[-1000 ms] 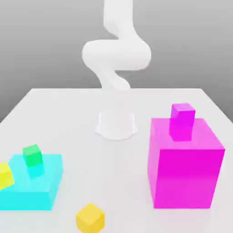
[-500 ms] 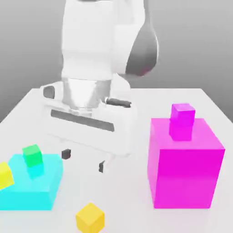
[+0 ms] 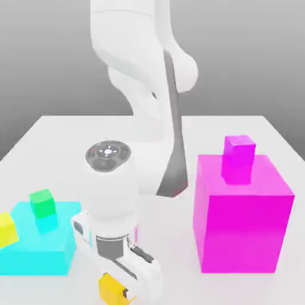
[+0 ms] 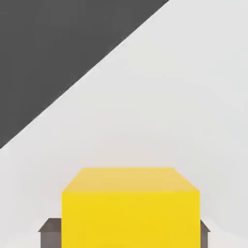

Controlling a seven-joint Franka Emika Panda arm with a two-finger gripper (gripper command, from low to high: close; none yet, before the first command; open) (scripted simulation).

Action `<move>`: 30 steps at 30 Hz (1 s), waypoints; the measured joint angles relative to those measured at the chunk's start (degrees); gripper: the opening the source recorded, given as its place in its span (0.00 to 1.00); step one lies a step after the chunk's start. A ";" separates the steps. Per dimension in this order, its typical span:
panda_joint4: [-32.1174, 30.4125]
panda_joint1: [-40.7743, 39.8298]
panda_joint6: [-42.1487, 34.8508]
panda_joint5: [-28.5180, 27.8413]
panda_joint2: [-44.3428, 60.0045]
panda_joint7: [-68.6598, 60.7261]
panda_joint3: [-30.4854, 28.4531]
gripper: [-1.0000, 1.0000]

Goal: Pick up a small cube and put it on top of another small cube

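The two fingers (image 4: 51,237) are clamped on the orange-yellow cube (image 4: 131,218), one against each of two opposite sides, with no gap showing between them and the cube in the hand view. The gripper (image 3: 117,285) reaches down over that cube near the bottom of the exterior view, left of the middle, and its hand hides part of the cube's top and side. Whether the cube rests on the table (image 3: 179,238) or is just off it, I cannot tell. Above the gripper, the white arm (image 3: 128,36) bends down from the top of the exterior view, with dark grey trim along one link. Near the hand, toward the exterior view's left, is a low cyan block (image 3: 36,259) with a small green cube (image 3: 43,204) on top. A bright yellow cube (image 3: 7,230) overlaps the cyan block at that view's left edge, partly cut off; what it rests on I cannot tell. Well apart from the gripper, toward the exterior view's right, stands a big magenta block (image 3: 241,232), and a small magenta cube (image 3: 239,150) sits on it near its far edge.
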 joint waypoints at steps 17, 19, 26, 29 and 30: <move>-10.48 -14.24 -18.74 -1.04 -29.10 7.59 -8.41 0.00; -12.30 -16.29 -21.04 -1.11 -33.30 9.09 -9.96 0.00; -16.85 -19.53 -14.91 0.35 -31.85 10.26 -13.40 0.00; -17.18 -19.45 -13.17 0.69 -30.43 10.01 -13.50 1.00; -17.18 -19.45 -13.17 0.69 -30.43 10.01 -13.50 1.00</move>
